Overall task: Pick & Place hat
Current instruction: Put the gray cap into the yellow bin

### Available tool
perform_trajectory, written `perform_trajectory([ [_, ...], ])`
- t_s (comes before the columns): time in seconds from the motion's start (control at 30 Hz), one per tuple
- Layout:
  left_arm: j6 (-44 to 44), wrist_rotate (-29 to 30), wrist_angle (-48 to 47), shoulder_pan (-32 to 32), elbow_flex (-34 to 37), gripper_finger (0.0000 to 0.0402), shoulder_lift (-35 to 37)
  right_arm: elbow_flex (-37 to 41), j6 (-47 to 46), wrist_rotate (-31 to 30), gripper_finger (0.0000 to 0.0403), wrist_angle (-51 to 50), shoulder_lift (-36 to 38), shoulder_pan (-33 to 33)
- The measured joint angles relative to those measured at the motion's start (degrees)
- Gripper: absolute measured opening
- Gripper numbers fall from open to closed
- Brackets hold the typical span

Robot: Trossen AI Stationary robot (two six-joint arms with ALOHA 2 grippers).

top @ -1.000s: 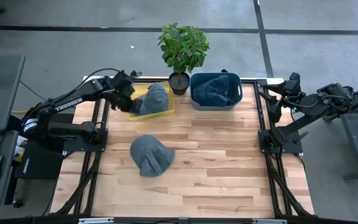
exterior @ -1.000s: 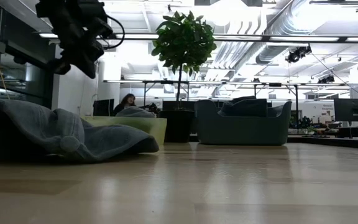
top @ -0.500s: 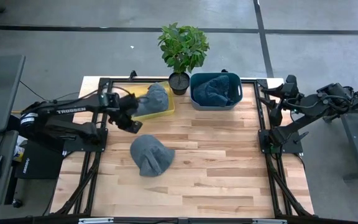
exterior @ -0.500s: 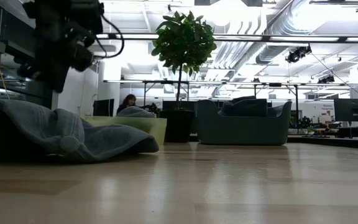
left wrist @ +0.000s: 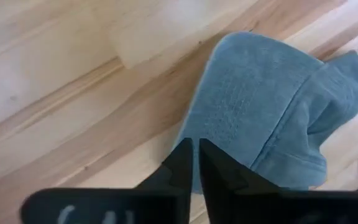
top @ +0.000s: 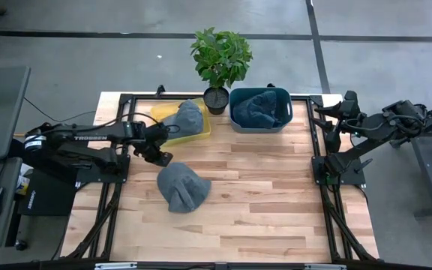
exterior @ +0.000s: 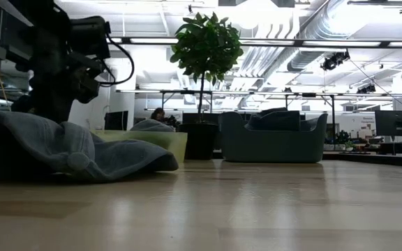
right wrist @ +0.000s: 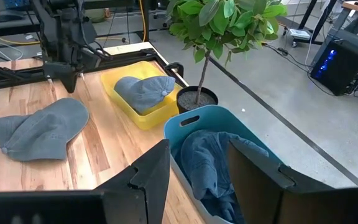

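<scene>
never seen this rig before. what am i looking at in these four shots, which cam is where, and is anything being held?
It is a two-armed robot at a wooden table. One camera looks straight down, one sits at table height, and one rides on each wrist.

From above: the left gripper is over the table between the yellow tray and a loose grey hat lying flat on the wood. Its wrist camera shows its fingers nearly together above that hat, gripping nothing.

A second hat lies in the yellow tray. The blue bin beside it holds more grey-blue fabric. A potted plant stands between tray and bin.

The right gripper waits at the table's right edge, fingers apart and empty in its wrist view.
</scene>
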State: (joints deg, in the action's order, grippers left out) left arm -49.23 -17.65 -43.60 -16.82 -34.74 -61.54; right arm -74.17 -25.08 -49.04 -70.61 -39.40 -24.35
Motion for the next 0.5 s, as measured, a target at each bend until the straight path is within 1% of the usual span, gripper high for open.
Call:
perform_trajectory([
  [0.07,1.3,-0.7,1.6,0.0,0.8,0.0044,0.0,0.0,0.0,0.0,0.0154,0.0,0.0,0.0],
  [0.13,1.4,-0.8,2.6,0.0,1.4,0.0074,0.0,0.0,0.0,0.0,0.0154,0.0,0.0,0.0],
  [0.37,5.5,-1.8,5.2,0.0,2.0,0.0198,0.0,0.0,-0.5,0.0,0.0154,0.0,0.0,0.0],
  [0.43,7.0,-1.1,4.8,0.0,2.0,0.0226,-0.3,0.0,-0.5,0.0,0.0154,0.1,0.0,0.0],
  [0.5,7.9,-0.4,4.7,0.0,2.0,0.0244,-1.2,0.0,-0.5,0.0,0.0154,0.1,0.0,0.0],
])
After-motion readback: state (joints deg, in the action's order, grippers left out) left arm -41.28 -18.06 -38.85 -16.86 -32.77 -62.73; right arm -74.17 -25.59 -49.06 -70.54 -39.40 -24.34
